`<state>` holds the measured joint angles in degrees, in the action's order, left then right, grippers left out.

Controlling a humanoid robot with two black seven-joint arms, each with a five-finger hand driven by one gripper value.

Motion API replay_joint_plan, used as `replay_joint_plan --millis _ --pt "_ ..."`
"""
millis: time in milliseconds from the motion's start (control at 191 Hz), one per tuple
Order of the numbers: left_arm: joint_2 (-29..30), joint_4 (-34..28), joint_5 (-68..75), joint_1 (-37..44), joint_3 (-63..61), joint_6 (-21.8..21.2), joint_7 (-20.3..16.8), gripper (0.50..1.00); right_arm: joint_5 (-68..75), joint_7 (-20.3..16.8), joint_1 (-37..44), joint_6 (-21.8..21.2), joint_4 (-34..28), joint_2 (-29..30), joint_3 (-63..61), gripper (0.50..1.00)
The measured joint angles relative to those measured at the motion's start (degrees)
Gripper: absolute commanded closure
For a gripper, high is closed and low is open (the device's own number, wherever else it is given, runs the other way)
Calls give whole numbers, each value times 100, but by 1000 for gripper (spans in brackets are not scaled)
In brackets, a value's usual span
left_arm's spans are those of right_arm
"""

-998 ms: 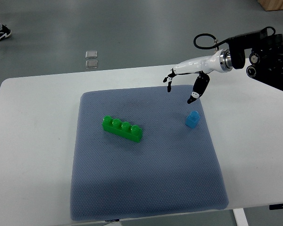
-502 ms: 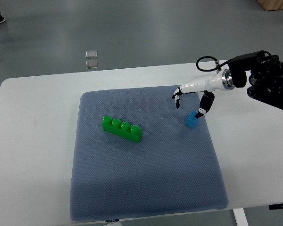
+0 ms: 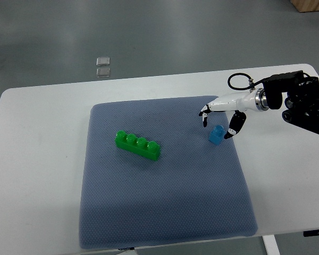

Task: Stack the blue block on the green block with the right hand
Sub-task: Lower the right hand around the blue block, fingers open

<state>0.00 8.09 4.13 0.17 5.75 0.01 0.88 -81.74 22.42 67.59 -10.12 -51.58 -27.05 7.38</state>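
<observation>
One blue block (image 3: pixel 217 135) and one green block (image 3: pixel 138 145) lie on a blue-grey mat (image 3: pixel 165 212) over the white tabletop (image 3: pixel 37 175); right robot hand (image 3: pixel 219 124) straddles blue, fingers spread.

Table: my white table (image 3: pixel 37 159) stands on grey floor.
On table: a blue-grey mat (image 3: pixel 165 202).
On mat: green block (image 3: pixel 138 145), blue block (image 3: pixel 217 135).

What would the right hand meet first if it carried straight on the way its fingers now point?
Probably the blue block, which sits between the right hand's open, downward-pointing fingers; below it lies the blue mat. Depth is uncertain.
</observation>
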Motion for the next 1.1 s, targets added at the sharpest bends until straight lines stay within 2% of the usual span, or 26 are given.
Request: replay_joint_plan --millis 162,523,1098 --pt "0 0 0 0 0 0 0 500 0 0 -105 212 38 -2 0 589" --pt "0 0 0 0 0 -2 -1 500 0 -1 -204 340 83 -3 0 591" --pt "0 1 0 0 3 -2 -1 500 -222 0 -325 800 96 19 9 593"
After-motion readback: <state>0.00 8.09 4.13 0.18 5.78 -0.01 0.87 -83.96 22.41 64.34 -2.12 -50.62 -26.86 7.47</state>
